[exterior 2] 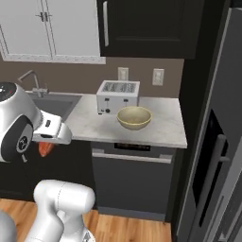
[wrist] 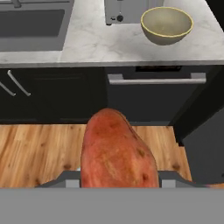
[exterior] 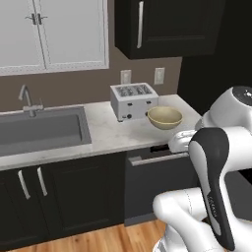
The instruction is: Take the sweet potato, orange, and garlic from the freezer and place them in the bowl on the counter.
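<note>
The reddish-orange sweet potato sits lengthwise between my fingers in the hand view. My gripper is shut on it, low in front of the dark cabinets and above the wood floor. In the right base view the sweet potato peeks out below my white hand. The pale yellow-tan bowl stands empty on the marbled counter, next to the toaster. The grey fridge that holds the freezer rises at the right; I cannot see inside it. The orange and the garlic are out of view.
A silver toaster stands at the back of the counter. The steel sink with its tap lies to the left. A dishwasher front with a bar handle sits below the bowl, and dark wall cabinets hang above.
</note>
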You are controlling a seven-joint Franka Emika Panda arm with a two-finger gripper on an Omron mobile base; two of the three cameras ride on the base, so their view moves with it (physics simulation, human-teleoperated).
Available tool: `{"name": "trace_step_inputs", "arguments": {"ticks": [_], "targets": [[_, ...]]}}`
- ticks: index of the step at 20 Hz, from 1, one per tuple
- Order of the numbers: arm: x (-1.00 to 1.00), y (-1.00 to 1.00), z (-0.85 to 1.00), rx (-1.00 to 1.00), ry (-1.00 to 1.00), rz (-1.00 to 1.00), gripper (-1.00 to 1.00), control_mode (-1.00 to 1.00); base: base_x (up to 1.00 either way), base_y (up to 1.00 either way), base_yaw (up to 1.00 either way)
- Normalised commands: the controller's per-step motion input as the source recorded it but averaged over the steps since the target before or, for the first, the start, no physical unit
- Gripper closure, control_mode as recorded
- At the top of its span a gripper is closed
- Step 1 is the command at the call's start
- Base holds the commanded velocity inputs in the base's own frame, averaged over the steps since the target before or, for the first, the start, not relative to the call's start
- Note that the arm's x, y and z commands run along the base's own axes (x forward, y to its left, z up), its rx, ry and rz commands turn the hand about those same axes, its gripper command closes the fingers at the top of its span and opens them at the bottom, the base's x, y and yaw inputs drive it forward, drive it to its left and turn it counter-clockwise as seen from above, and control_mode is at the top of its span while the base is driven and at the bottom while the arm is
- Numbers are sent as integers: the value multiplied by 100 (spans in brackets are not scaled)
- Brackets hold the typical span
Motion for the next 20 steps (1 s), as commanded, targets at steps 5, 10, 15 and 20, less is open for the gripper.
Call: {"name": "trace_step_inputs", "arguments": {"ticks": [5, 10, 15, 20], "targets": [[0, 0, 0, 0, 0, 0, 100, 100, 45, -17, 6], [0, 0, 0, 0, 0, 0, 100, 100, 30, -29, 4], [0, 0, 0, 0, 0, 0, 100, 100, 14, -44, 3], [0, 0, 0, 0, 0, 0, 100, 100, 18, -43, 0]]}}
